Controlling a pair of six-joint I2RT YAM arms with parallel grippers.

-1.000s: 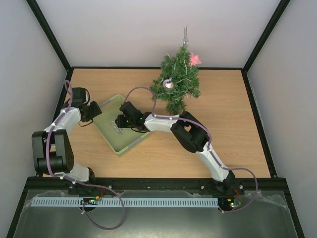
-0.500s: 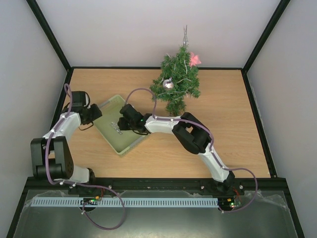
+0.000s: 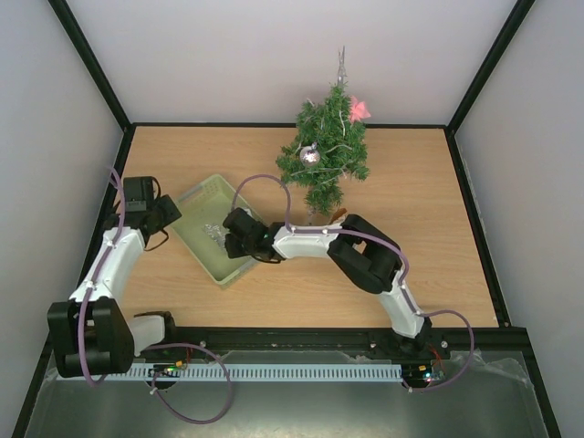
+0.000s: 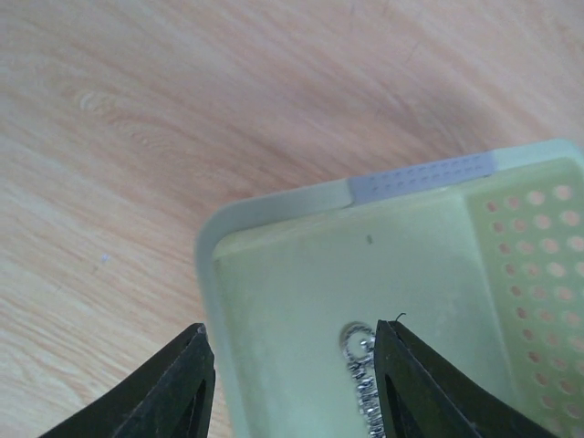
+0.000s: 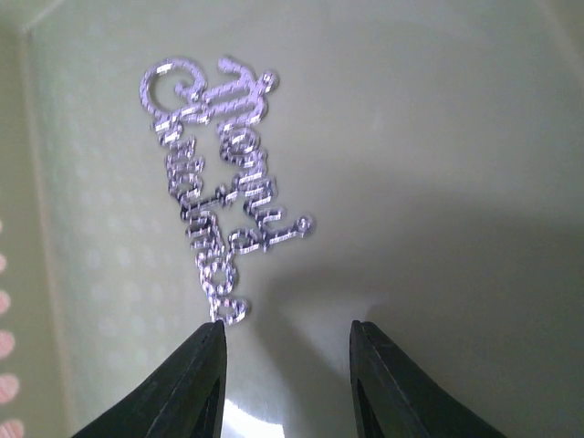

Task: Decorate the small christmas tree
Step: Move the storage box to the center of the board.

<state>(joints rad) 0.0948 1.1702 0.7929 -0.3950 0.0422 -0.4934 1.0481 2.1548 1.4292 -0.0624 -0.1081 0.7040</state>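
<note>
Right wrist: right end effector (image 5: 287,333) released, jaws apart, nothing between them. One fingertip sits just at the tail of a silver glitter script ornament (image 5: 214,173), which lies flat on the floor of the pale green basket (image 5: 438,137). Left wrist: I read the left end effector (image 4: 292,330) as released as well, straddling a corner of the basket wall, one finger over bare bench (image 4: 137,137). Top external: small christmas tree (image 3: 326,151) upright at the far bench edge, well apart from the basket, silver ball (image 3: 310,155) and pink ornament (image 3: 359,110) on it

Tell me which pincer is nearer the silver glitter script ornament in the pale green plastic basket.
Right. The right pincer sits just short of the ornament inside the basket; the left pincer hovers at the basket's corner.
</note>
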